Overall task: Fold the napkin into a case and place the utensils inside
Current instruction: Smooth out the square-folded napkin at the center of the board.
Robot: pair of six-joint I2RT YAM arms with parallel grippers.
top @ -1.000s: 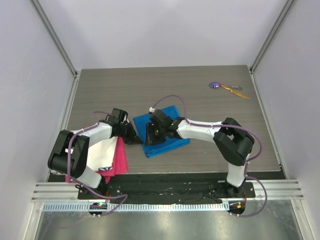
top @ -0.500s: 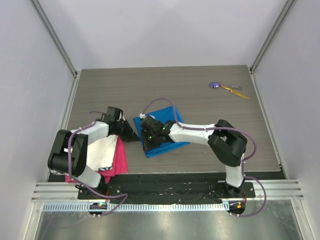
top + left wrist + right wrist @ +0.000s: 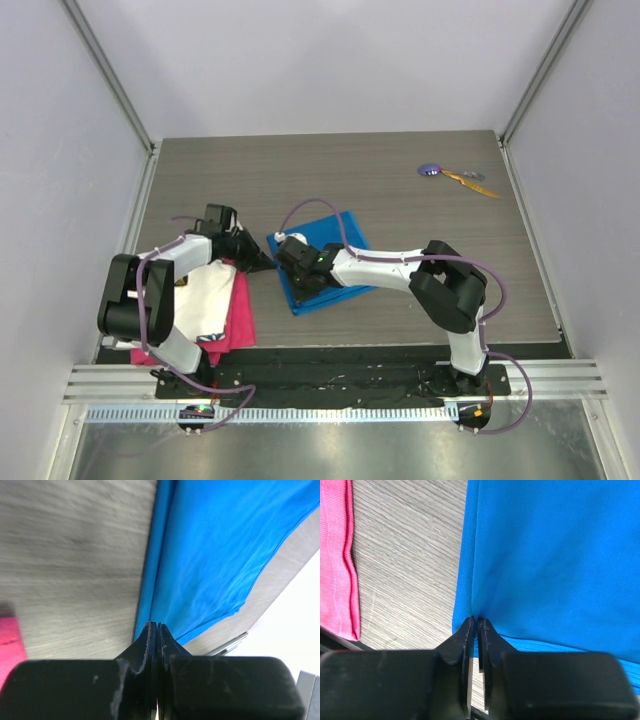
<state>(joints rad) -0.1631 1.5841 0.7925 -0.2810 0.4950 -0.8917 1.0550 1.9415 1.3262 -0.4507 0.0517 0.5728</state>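
Right wrist view: folding stage, my right gripper [image 3: 474, 621] pinched on an edge of the napkin [image 3: 545, 555], left gripper [image 3: 153, 625] clenched nearby; next I should carry that edge across evenly.

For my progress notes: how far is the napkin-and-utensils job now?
Done: the bright blue thin cloth napkin shows folded layers. In hand: the right claw pinches its left edge; the shut left claw sits at that edge. Left: finishing the case and fetching the small purple-headed and orange utensils, lying far right.
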